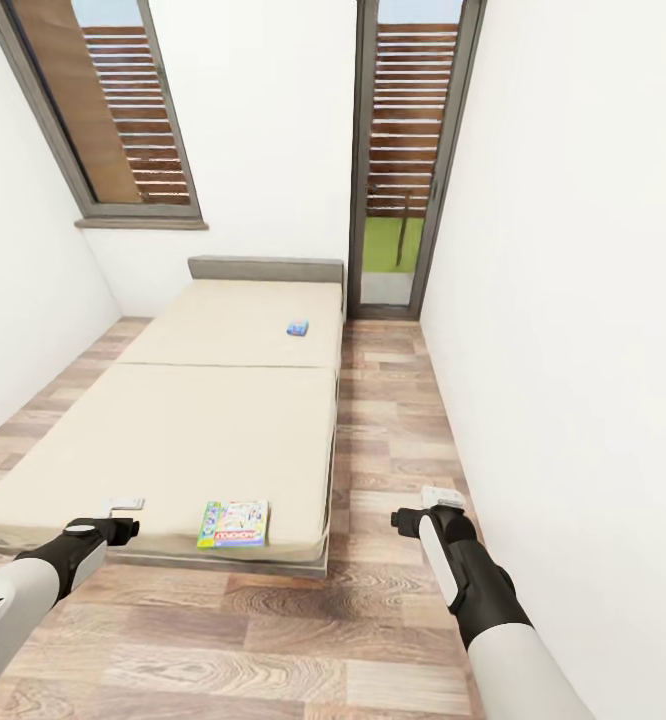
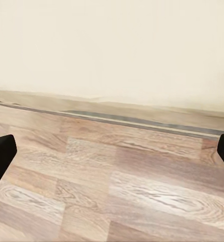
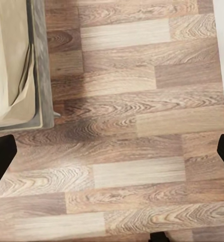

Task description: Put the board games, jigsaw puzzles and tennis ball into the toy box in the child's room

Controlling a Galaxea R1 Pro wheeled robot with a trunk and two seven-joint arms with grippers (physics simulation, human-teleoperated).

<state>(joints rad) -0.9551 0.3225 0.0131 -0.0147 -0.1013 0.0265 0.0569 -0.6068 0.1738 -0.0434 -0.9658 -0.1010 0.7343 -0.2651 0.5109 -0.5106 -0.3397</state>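
The bed (image 1: 173,420) runs lengthwise away from the robot: a plain beige mattress in two sections on a dark-grey frame, with a grey headboard (image 1: 265,268) at the far end against the white wall.

Two board games lie on the mattress, well apart. The near board game (image 1: 234,524) rests flat at the foot end, close to the edge nearest the robot and toward the bed's right side. It is a flat rectangular box with a green band along its left side, a pale printed centre with small cartoon figures, and a red strip with big white letters along its near edge. The far board game (image 1: 297,327) is a small blue box lying flat on the head-end section, near the bed's right edge; its print is too small to read.

The left claw (image 1: 123,506) hovers over the foot corner of the bed, its dark fingers (image 2: 1,156) spread wide apart and holding nothing, above the wood-plank floor (image 2: 117,181) and the mattress side. The right claw (image 1: 441,497) hangs over the floor in the aisle between the bed and the white wall, its fingers (image 3: 0,159) likewise set apart and empty, with the bed's frame corner (image 3: 44,108) in its wrist view.

A slatted window (image 1: 123,110) and a tall glazed door (image 1: 405,150) stand beyond the headboard.
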